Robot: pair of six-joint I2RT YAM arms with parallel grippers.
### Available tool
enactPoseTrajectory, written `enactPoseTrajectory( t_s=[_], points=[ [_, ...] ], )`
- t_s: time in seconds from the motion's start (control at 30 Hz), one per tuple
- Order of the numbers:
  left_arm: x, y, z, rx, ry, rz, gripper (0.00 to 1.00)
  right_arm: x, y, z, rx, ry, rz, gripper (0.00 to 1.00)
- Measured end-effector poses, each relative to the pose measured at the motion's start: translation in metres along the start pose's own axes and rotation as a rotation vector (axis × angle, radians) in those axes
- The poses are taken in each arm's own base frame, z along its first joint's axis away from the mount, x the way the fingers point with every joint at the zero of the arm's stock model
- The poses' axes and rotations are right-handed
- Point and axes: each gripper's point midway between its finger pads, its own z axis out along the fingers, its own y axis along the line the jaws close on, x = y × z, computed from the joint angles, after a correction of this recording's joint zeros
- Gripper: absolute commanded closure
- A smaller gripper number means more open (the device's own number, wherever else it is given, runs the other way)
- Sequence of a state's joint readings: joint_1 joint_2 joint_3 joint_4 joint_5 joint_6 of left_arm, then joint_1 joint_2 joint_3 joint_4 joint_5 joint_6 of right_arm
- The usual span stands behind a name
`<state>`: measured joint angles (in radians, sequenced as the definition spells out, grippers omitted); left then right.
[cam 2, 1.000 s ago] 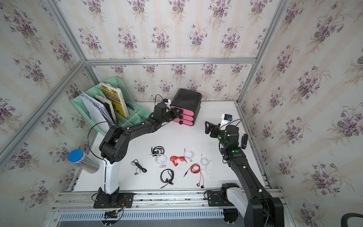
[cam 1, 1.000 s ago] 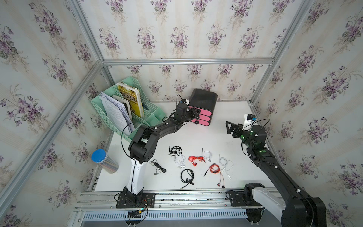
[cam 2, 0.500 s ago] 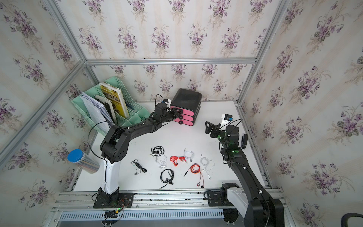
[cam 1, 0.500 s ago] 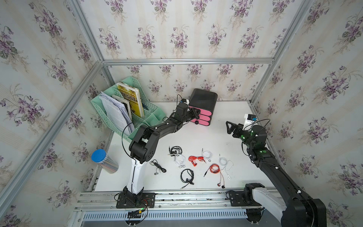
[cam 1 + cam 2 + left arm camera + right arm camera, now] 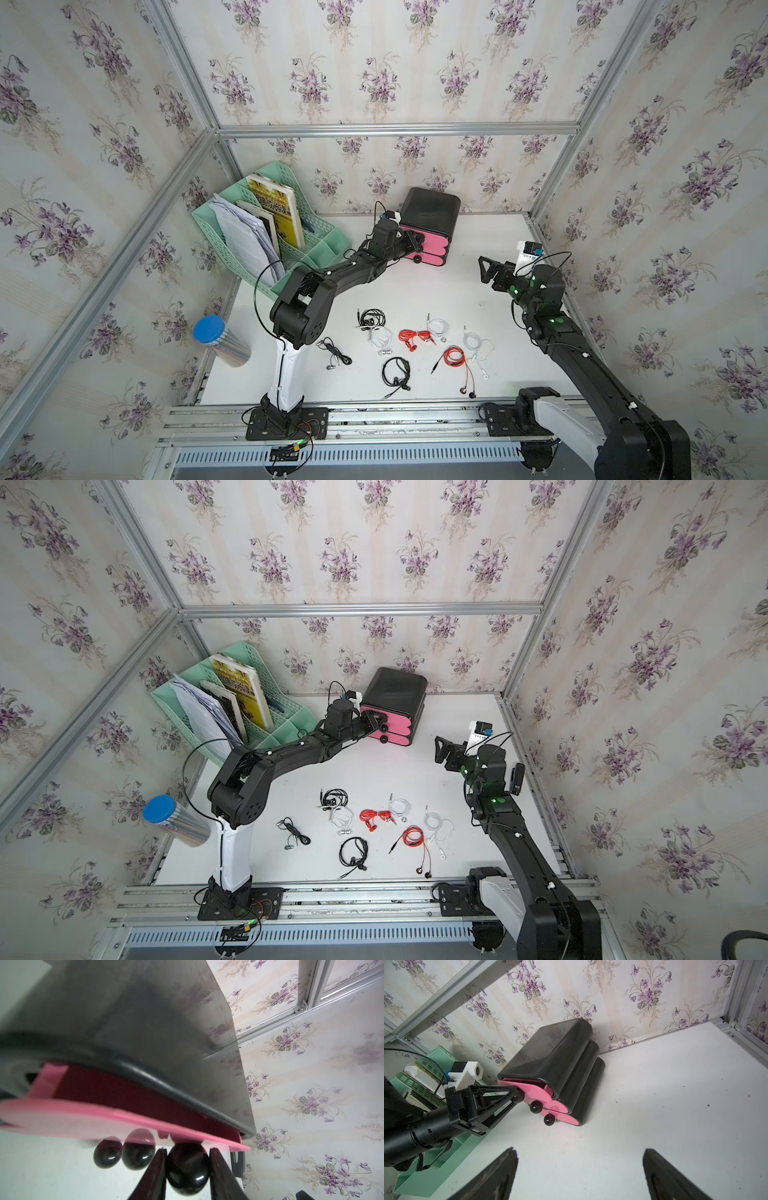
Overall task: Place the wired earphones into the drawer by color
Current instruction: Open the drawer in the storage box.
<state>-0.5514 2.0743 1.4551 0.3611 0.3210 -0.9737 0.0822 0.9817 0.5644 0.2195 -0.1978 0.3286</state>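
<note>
small black cabinet of pink-fronted drawers (image 5: 556,1053): top round black knob (image 5: 187,1172) clamped in left hand (image 5: 188,1150); right hand (image 5: 579,1151) released, apart; interior shadowed.

left end effector (image 5: 417,240) touches the drawer (image 5: 432,208); wired earphones (image 5: 411,335) lie scattered on table (image 5: 415,286).

Floral purple-on-cream wallpaper (image 5: 374,62) covers 3 walls around the white table (image 5: 436,291); aluminium frame bars (image 5: 395,129) run above the table's far edge and corners.
</note>
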Motion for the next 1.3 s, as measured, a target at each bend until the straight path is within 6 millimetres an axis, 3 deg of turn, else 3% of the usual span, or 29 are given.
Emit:
enactPoseTrajectory(
  t_s=[0.7,1.3],
  points=[
    [0.018,0.007,-0.039,-0.008,0.037,0.033,0.72,0.002,0.003,0.002,-0.012,0.03,-0.01,0.02],
    [0.024,0.015,-0.065,-0.001,0.051,0.039,0.72,0.018,0.01,0.011,-0.06,0.132,0.008,0.02]
  ],
)
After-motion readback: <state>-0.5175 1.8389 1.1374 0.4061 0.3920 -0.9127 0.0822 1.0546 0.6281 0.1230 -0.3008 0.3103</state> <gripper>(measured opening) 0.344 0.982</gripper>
